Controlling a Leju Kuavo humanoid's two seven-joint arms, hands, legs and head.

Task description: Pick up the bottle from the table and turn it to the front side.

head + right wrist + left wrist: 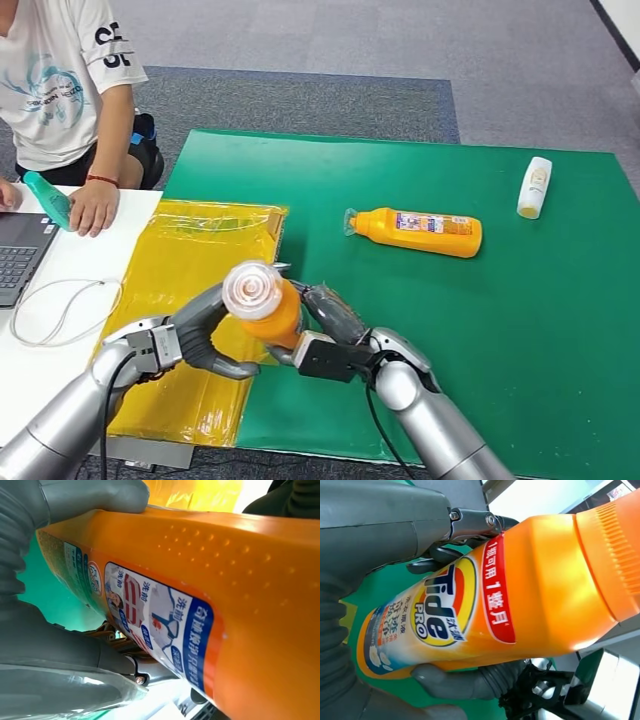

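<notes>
While both hands (198, 335) (326, 332) clasp it, orange bottle (264, 303): front logo at left wrist, back label at right.

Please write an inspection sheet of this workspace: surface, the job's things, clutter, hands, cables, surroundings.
Surface: green mat over the table, with a yellow plastic sheet at its left edge.
Job's things: orange Tide bottle lifted off the table, cap toward the head camera; the brand label faces the left wrist camera.
Clutter: a second orange bottle lying on its side; a small white bottle lying further right.
Hands: left hand and right hand both grip the Tide bottle.
Cables: a white cable looped on the white desk.
Surroundings: a person seated at the desk with a laptop, hand on a teal bottle; grey carpet.
</notes>
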